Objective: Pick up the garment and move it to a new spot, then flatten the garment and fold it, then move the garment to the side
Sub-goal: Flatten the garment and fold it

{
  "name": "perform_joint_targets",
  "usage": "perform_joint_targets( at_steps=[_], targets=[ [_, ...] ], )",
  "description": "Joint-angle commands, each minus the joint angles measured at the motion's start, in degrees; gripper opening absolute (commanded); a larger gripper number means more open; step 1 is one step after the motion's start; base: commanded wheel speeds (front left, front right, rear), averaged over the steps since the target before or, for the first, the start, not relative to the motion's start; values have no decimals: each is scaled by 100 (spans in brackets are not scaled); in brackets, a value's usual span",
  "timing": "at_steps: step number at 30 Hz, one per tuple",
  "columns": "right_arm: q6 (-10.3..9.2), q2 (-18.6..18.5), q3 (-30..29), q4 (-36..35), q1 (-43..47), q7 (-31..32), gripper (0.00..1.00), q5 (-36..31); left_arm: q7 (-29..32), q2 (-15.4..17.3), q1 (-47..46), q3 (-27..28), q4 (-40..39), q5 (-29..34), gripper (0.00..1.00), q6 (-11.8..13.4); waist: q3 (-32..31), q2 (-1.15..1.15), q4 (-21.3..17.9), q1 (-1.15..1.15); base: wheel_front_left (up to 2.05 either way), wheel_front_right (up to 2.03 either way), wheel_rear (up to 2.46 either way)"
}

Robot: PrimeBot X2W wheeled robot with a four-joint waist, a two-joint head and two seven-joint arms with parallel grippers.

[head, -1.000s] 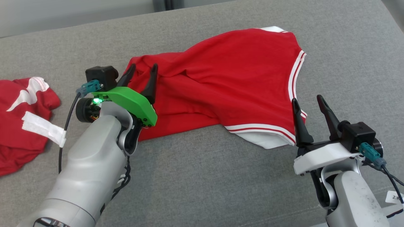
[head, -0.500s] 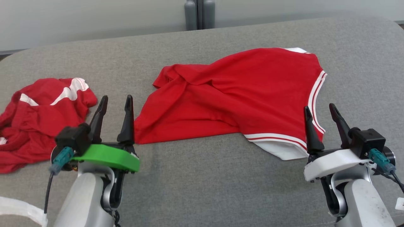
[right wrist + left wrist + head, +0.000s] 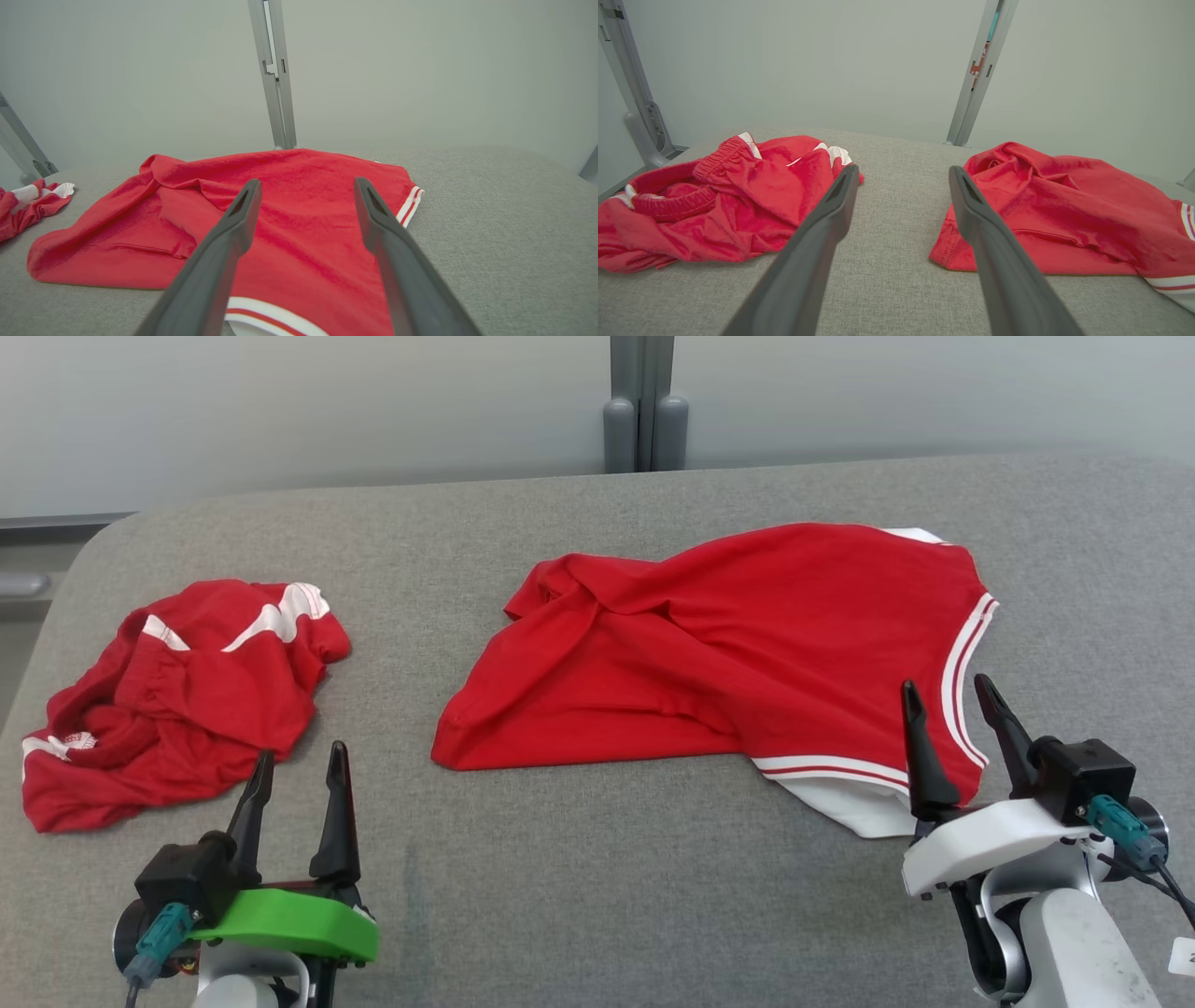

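Observation:
The garment (image 3: 747,644) is a red shirt with white-striped trim, lying loosely folded and wrinkled on the grey cushion (image 3: 597,896), right of centre. My left gripper (image 3: 301,753) stands open and empty at the lower left, on the near side of the gap between the two red cloths. In the left wrist view my left gripper (image 3: 904,168) frames bare cushion, with the garment (image 3: 1064,219) to its right. My right gripper (image 3: 943,683) is open over the shirt's near right corner, and the garment (image 3: 299,219) lies between and beyond its fingers (image 3: 233,233).
A second red piece with white stripes and an elastic waistband (image 3: 177,691) lies crumpled at the left of the cushion, also seen as red cloth (image 3: 719,205). A grey post (image 3: 644,401) and pale wall stand behind. The cushion's left edge (image 3: 56,616) rounds off.
My left gripper has drawn back from the garment's left edge to the lower left, still open. The head camera has tilted up and the whole picture shifted. The right gripper has barely moved.

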Motion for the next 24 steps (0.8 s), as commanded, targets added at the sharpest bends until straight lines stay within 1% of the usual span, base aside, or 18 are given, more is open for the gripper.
perform_joint_targets(
  at_steps=[1, 6, 10, 13, 15, 17, 20, 22, 24],
  targets=[
    [-8, -13, -6, 25, 65, 20, 100, 44, 0, -33, 92, 52, -31, 99, 100, -37, -38, 0, 1, 0, 0, 0, 0],
    [-8, -13, -49, 58, 100, 39, 100, 20, 0, -78, 139, 157, -72, 212, 100, -88, -44, 0, -19, 0, 0, 0, 0],
    [-8, -13, -135, 136, -103, 304, 100, 69, 0, -119, 82, 201, -145, 277, 100, -122, 60, 0, -42, 0, 0, 0, 0],
    [-8, -17, -404, 336, -430, 822, 100, 58, 1, -145, -3, 199, -211, 318, 100, -138, 187, 0, -39, 0, 0, 0, 0],
    [-8, -17, -683, 516, -733, 1326, 100, 12, 0, -160, -71, 180, -267, 358, 100, -150, 291, 0, -17, 0, 0, 0, 0],
    [-8, -116, -919, 715, -1085, 1784, 100, -158, 1, -169, -135, 174, -315, 382, 100, -163, 410, 0, 30, 0, 0, 0, 0],
    [-5, -150, -1112, 1214, -1552, 2411, 100, -137, 1, -176, -248, 166, -404, 435, 100, -177, 646, 0, 139, 0, 0, 0, 0],
    [-5, -198, -1170, 1561, -1829, 2672, 100, -70, 1, -179, -308, 163, -456, 450, 100, -182, 780, 0, 212, 0, 0, 0, 0],
    [-5, -294, -1199, 1859, -2078, 2638, 100, -94, 0, -186, -374, 186, -506, 462, 100, -177, 908, 0, 288, 0, 0, 0, 0]
  ],
)
